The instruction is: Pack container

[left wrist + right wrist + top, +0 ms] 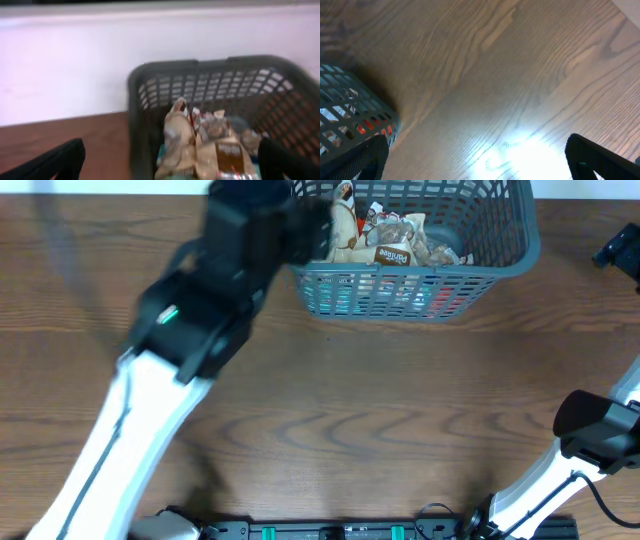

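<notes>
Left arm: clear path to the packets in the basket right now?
Probably yes. The left gripper is open and faces the basket, whose top is open; the packets lie exposed, with nothing between.

The plastic basket [420, 288] is dark grey-blue, its walls a slotted lattice with red and teal showing through. The snack packets [395, 242] are beige and brown with white lettering. The table [350, 410] is brown wood grain. The left arm [200, 310] is black, turning white toward the lower left of the frame.

Lab-like workspace: wood-grain table [330, 430], plain white wall [75, 60]
</notes>
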Motion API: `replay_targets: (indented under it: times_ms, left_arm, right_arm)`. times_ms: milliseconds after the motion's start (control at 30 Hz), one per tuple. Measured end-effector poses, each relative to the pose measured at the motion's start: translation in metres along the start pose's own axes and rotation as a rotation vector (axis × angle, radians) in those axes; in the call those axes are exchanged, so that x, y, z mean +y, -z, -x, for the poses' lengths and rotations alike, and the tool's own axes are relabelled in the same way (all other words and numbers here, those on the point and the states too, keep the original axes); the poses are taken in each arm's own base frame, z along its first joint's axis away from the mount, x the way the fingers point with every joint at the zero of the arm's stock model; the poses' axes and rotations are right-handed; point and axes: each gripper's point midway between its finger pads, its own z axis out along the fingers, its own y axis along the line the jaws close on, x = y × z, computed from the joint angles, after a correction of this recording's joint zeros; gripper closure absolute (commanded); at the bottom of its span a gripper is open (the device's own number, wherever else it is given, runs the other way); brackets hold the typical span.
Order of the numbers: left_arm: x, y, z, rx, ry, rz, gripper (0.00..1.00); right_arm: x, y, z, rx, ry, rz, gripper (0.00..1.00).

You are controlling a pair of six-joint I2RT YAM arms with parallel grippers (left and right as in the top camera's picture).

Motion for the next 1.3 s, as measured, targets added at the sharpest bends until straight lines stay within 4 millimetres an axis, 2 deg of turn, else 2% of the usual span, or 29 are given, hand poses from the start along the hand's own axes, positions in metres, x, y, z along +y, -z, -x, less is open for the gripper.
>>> replay_targets:
  times_ms: [33,100,200,367,567,767,900,1300]
  left_arm:
    - [0.006,0.021,0.004,-0.008,0.003,0.001,0.01]
    - [0.015,0.050,0.008,-0.016,0.006,0.004,0.01]
    - [0.029,0.092,0.002,0.004,-0.001,0.014,0.01]
    - [0.044,0.131,-0.019,0.064,-0.019,0.024,0.01]
    - [0.058,0.168,-0.037,0.102,-0.031,0.030,0.02]
    - [0.071,0.193,-0.071,0.213,-0.064,0.048,0.01]
    - [0.075,0.199,-0.087,0.276,-0.110,0.055,0.01]
    - [0.076,0.198,-0.087,0.282,-0.240,0.041,0.01]
  right_arm:
    - [0.000,0.000,0.000,0.000,0.000,0.000,0.01]
    - [0.000,0.000,0.000,0.000,0.000,0.000,0.01]
    - [0.000,0.000,0.000,0.000,0.000,0.000,0.01]
    - [0.000,0.000,0.000,0.000,0.000,0.000,0.01]
    - [0.000,0.000,0.000,0.000,0.000,0.000,0.01]
    - [0.000,0.000,0.000,0.000,0.000,0.000,0.01]
    - [0.000,0.000,0.000,0.000,0.000,0.000,0.01]
    - [0.000,0.000,0.000,0.000,0.000,0.000,0.01]
